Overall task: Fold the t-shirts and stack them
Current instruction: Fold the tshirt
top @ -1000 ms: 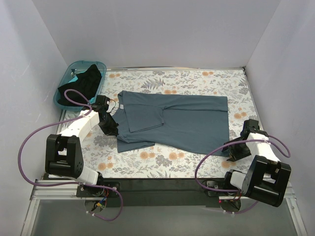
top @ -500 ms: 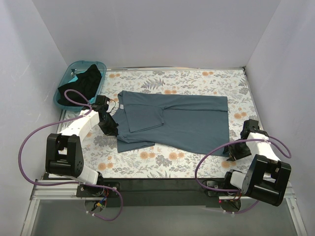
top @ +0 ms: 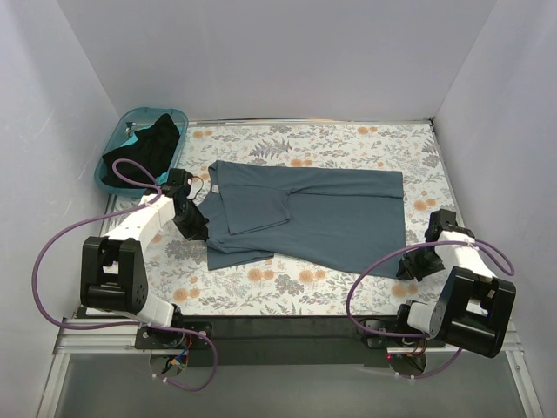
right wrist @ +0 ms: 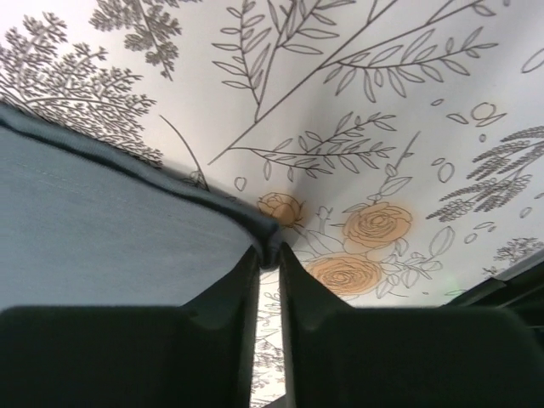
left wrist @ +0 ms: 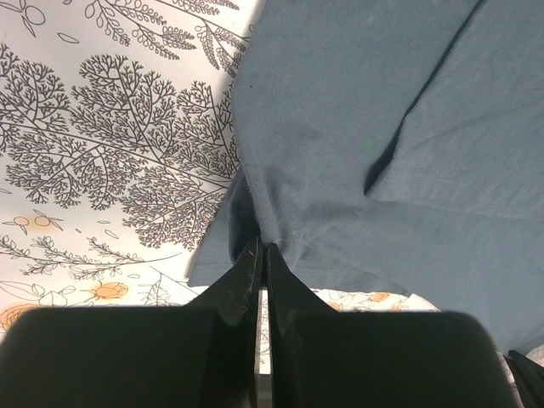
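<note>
A slate blue-grey t-shirt [top: 313, 213] lies partly folded across the floral table, neck to the left. My left gripper [top: 197, 228] is shut on the shirt's near left edge; the left wrist view shows the cloth [left wrist: 357, 144] pinched between the closed jaws of that gripper [left wrist: 262, 248]. My right gripper [top: 407, 266] is shut on the shirt's near right hem corner; the right wrist view shows the corner [right wrist: 269, 233] bunched between the jaws of that gripper [right wrist: 267, 253]. A black t-shirt [top: 150, 144] lies heaped in the teal basket [top: 111, 148] at the back left.
The floral tablecloth [top: 287, 287] covers the table. White walls close in at the left, back and right. The table's dark front edge [top: 287, 326] runs between the two arm bases.
My right gripper has shifted slightly left and inward at the shirt's near right corner. The left arm and the shirt have barely moved.
</note>
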`<action>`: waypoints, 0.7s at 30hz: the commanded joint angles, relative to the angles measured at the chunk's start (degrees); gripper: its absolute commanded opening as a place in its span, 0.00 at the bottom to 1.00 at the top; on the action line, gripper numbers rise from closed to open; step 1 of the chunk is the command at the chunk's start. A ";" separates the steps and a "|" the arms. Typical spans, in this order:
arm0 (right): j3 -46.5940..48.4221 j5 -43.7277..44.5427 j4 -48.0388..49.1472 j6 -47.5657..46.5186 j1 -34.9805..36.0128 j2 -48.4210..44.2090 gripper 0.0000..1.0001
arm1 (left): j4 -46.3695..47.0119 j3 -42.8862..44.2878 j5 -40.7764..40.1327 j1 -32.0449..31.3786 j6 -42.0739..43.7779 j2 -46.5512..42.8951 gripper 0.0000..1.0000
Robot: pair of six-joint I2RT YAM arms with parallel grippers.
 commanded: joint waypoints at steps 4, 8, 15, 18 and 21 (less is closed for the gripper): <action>-1.07 4.69 6.12 -0.94 -0.10 1.70 0.05 | 0.38 0.94 1.35 0.52 -0.08 -0.99 0.00; 0.25 3.64 5.25 -3.32 -0.19 0.65 0.01 | -0.32 1.82 1.70 0.70 0.27 -1.07 0.00; 9.91 1.97 -0.02 -8.76 -0.19 3.01 0.01 | -1.21 4.10 1.61 2.10 1.85 -0.20 0.00; 15.71 1.70 -2.83 -12.10 -0.19 6.70 0.01 | -1.21 5.76 2.31 3.25 2.73 1.12 0.00; 20.81 -0.22 -5.04 -14.22 -0.19 10.22 0.01 | -1.56 7.70 2.93 3.60 3.26 2.44 0.00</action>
